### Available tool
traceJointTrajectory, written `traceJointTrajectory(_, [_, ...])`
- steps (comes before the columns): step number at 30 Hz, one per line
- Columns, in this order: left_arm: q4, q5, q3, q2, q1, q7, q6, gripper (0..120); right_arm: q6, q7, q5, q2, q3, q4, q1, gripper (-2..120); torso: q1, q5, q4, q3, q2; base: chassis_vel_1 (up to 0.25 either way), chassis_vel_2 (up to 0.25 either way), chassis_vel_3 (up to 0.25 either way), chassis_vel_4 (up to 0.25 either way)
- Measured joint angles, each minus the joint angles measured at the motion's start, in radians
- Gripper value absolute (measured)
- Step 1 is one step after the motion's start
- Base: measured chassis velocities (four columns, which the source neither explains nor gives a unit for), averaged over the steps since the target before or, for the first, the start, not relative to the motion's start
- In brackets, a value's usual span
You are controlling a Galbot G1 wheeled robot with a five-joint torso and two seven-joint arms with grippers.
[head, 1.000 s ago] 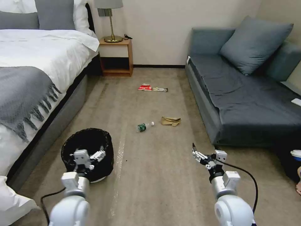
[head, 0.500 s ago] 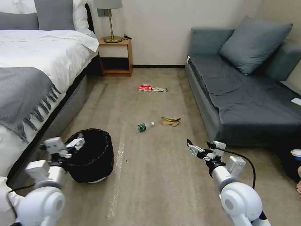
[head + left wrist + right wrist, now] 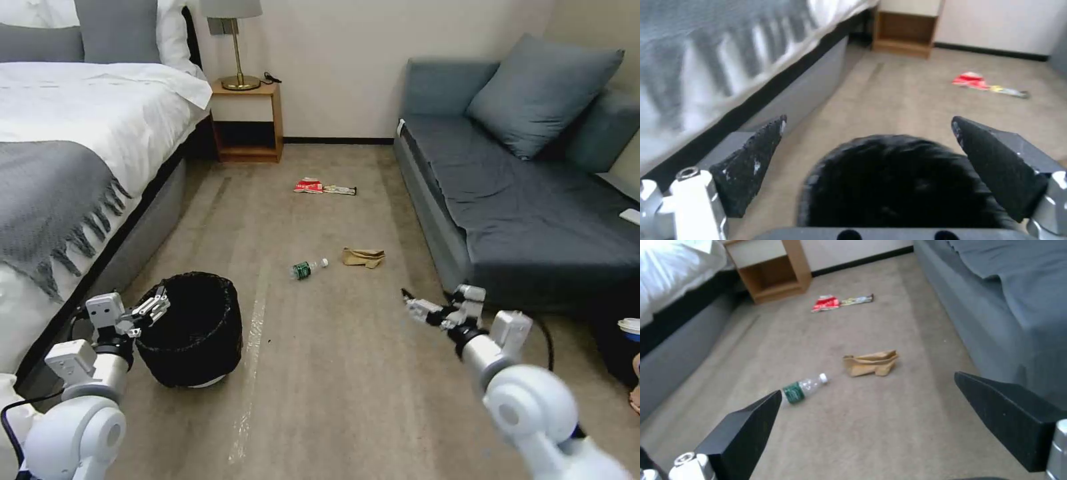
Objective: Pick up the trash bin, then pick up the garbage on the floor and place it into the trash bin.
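The trash bin [image 3: 193, 330], lined with a crinkled black bag, stands on the carpet near the bed. My left gripper [image 3: 155, 307] is open at the bin's left rim; in the left wrist view its fingers [image 3: 751, 163] stand on either side of the bin's top [image 3: 898, 186] without touching it. My right gripper [image 3: 417, 308] hangs open over bare carpet beside the sofa. The garbage lies farther ahead: a clear bottle [image 3: 308, 268] [image 3: 802, 389], crumpled brown paper [image 3: 363, 257] [image 3: 871, 363], a red-and-white packet [image 3: 309, 186] [image 3: 826, 303] and a slim bar wrapper [image 3: 340, 191] [image 3: 857, 300].
A bed [image 3: 67, 167] with a grey fringed throw runs along the left. A dark blue sofa [image 3: 533, 213] lines the right. A wooden nightstand [image 3: 247, 120] with a lamp stands at the far wall. Open carpet lies between bed and sofa.
My left arm swung left, from above the bin's opening to its left rim. My right arm shifted right and a little farther forward. The bin and the garbage stayed put.
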Motion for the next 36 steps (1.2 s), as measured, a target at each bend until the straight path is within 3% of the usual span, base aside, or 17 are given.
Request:
traceJointTrajectory(7, [0.070, -0.183, -0.013, 0.080, -0.052, -0.098, 0.081, 99, 0.021, -0.011, -0.065, 0.065, -0.005, -0.052, -0.002, 100, 0.000, 0.0000, -0.0002, 0.000, 0.000, 0.000, 0.000, 0.000, 0.000])
traceJointTrajectory(13, [0.116, -0.289, -0.007, 0.104, -0.074, -0.141, 0.136, 99, 0.030, -0.013, -0.080, 0.109, 0.004, -0.052, -0.013, 100, 0.000, 0.0001, 0.0001, 0.000, 0.000, 0.000, 0.000, 0.000, 0.000])
traceJointTrajectory(19, [0.176, -0.330, 0.019, 0.105, -0.114, -0.167, 0.166, 98, 0.043, -0.016, -0.104, 0.132, 0.015, -0.046, -0.031, 100, 0.000, -0.0001, -0.0001, 0.000, 0.000, 0.000, 0.000, 0.000, 0.000])
traceJointTrajectory(21, [0.237, -0.383, 0.041, 0.103, -0.160, -0.204, 0.211, 98, 0.060, -0.020, -0.135, 0.141, 0.019, -0.049, -0.040, 100, 0.000, 0.0000, -0.0003, 0.000, 0.000, 0.000, 0.000, 0.000, 0.000])
traceJointTrajectory(30, [0.328, -0.502, 0.055, 0.085, -0.221, -0.296, 0.294, 97, 0.061, -0.020, -0.141, 0.136, 0.007, -0.054, -0.024, 100, 0.000, 0.0002, -0.0003, 0.000, 0.000, 0.000, 0.000, 0.000, 0.000])
traceJointTrajectory(36, [0.363, -0.536, 0.057, 0.067, -0.246, -0.309, 0.304, 92, 0.061, -0.021, -0.140, 0.130, 0.000, -0.058, -0.019, 100, 0.000, 0.0001, 0.0000, 0.000, 0.000, 0.000, 0.000, 0.000, 0.000])
